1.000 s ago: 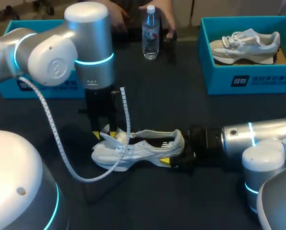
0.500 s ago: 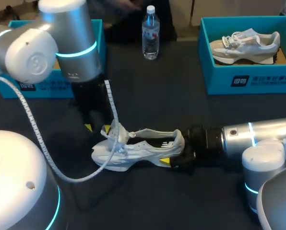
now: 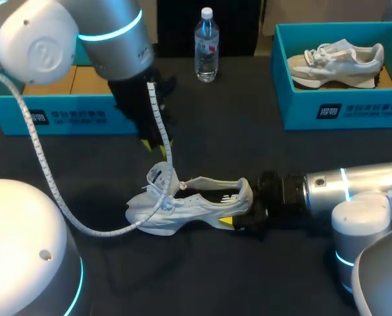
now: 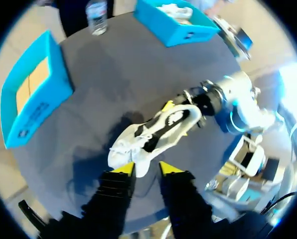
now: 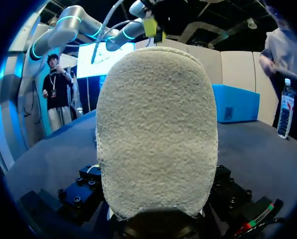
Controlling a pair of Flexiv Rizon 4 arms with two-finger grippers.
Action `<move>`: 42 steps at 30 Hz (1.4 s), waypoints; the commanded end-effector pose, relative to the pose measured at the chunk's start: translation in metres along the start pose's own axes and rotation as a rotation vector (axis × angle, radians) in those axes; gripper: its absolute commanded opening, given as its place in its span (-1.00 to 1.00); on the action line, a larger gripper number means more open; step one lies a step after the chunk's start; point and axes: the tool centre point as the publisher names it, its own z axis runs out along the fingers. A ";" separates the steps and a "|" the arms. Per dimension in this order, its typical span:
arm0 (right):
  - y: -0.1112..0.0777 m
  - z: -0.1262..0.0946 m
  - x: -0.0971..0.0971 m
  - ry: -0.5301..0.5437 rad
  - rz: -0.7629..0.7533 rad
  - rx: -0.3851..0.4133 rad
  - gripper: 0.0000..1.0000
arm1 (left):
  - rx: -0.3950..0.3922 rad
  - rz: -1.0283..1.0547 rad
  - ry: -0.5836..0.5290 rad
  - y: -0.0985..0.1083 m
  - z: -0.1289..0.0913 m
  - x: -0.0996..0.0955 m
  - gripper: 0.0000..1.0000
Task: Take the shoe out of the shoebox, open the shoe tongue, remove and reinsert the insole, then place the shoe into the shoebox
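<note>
Shoe (image 3: 183, 205) rests on the bench (image 3: 248, 118), heel pinched by the right end effector (image 3: 239, 212), while the left end effector (image 3: 155, 146), fingers spread and empty, has lifted clear of the raised tongue (image 3: 158, 176), so the insole likely comes next.

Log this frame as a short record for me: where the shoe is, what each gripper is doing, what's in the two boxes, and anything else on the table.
shoe: on the table, outside both boxes
left gripper: open, hangs above the shoe's toe end, touching nothing
right gripper: shut on the shoe's heel, low over the table
left box: no shoe in the part that shows
right box: holds a second shoe
bottle: upright at the far edge, between the boxes
insole: cannot tell
</note>
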 end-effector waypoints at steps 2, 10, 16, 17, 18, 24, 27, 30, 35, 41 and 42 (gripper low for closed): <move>0.001 0.000 0.000 0.000 0.000 0.005 -1.00 | -0.070 0.304 -0.048 -0.012 -0.011 0.020 -1.00; 0.001 0.000 0.000 0.000 0.000 0.005 -1.00 | -0.230 0.664 -0.060 -0.015 -0.021 0.032 -1.00; 0.001 0.000 0.000 0.000 0.000 0.005 -1.00 | -0.230 0.664 -0.060 -0.015 -0.021 0.032 -1.00; 0.001 0.000 0.000 0.000 0.000 0.005 -1.00 | -0.230 0.664 -0.060 -0.015 -0.021 0.032 -1.00; 0.001 0.000 0.000 0.000 0.000 0.005 -1.00 | -0.230 0.664 -0.060 -0.015 -0.021 0.032 -1.00; 0.001 0.000 0.000 0.000 0.000 0.005 -1.00 | -0.115 0.985 0.076 -0.016 -0.004 0.035 -1.00; 0.001 0.000 0.000 0.000 0.000 0.005 -1.00 | -0.142 1.068 0.062 -0.017 0.009 0.039 -1.00; 0.001 0.000 0.000 0.000 0.000 0.005 -1.00 | -0.142 1.068 0.062 -0.017 0.009 0.039 -1.00; 0.001 0.000 0.000 0.000 0.000 0.005 -1.00 | -0.142 1.068 0.062 -0.017 0.009 0.039 -1.00; 0.001 0.000 0.000 0.000 0.000 0.005 -1.00 | -0.086 1.183 0.090 -0.022 0.044 0.059 -1.00; 0.001 0.000 0.000 0.000 0.000 0.005 -1.00 | -0.098 1.202 0.114 -0.023 0.051 0.061 -1.00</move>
